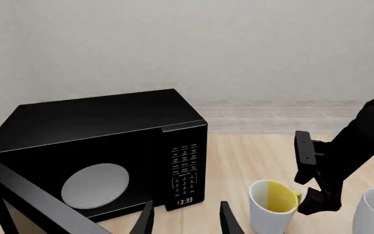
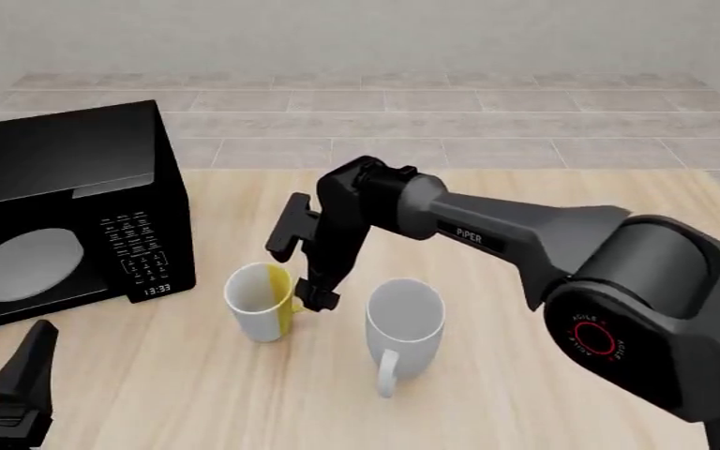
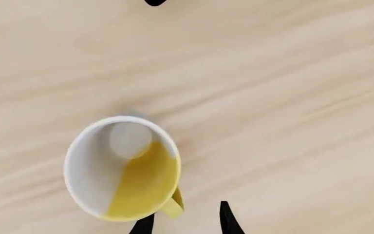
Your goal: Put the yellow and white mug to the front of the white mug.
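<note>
We are looking at the yellow and white mug standing upright on the tabletop, a little left of centre and low in the front view, with the white mug just beside it on the right, the two not touching. The microwave is sitting at the left edge of that frame.

Our right pincer is hanging at the small mug's right side, where the yellow handle juts out. In the right wrist view its two dark fingertips are standing narrowly apart, and one seems to be beside the handle, but we cannot tell whether they are gripping it. The left pincer is resting low at the bottom left of the front view, fingers parted and holding nothing.

We are judging the mug to be light, rigid and glazed, so slippery under hard fingers and liable to chip or tip if knocked. The loop handle is a thin target and could let the mug swing; pinching the rim wall near the handle, one finger inside and one outside, looks the steadier hold. Whatever the grip, the neighbouring mug is leaving little room on that side.
</note>
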Robot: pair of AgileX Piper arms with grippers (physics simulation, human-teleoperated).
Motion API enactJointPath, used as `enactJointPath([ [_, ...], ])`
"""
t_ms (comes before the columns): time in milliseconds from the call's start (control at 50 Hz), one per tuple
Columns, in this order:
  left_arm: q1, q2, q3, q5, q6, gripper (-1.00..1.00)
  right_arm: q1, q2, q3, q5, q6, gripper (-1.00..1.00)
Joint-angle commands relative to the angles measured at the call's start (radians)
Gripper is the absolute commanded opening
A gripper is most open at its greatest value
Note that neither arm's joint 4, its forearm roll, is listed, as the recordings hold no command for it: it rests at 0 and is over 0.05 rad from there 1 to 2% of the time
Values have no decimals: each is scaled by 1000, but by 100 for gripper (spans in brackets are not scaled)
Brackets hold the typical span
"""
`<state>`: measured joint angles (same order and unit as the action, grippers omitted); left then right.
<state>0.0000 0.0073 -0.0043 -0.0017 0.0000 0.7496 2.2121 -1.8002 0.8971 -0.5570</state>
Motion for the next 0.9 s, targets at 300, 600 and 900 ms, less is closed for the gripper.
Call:
enactJointPath([
  [300,0,0,0,0,0,100,10,-1,20,4,-1,-100],
  [600,0,0,0,0,0,100,14,-42,52,0,12,-100],
  [900,0,0,0,0,0,100,-7,-130,61,9,23,-100],
])
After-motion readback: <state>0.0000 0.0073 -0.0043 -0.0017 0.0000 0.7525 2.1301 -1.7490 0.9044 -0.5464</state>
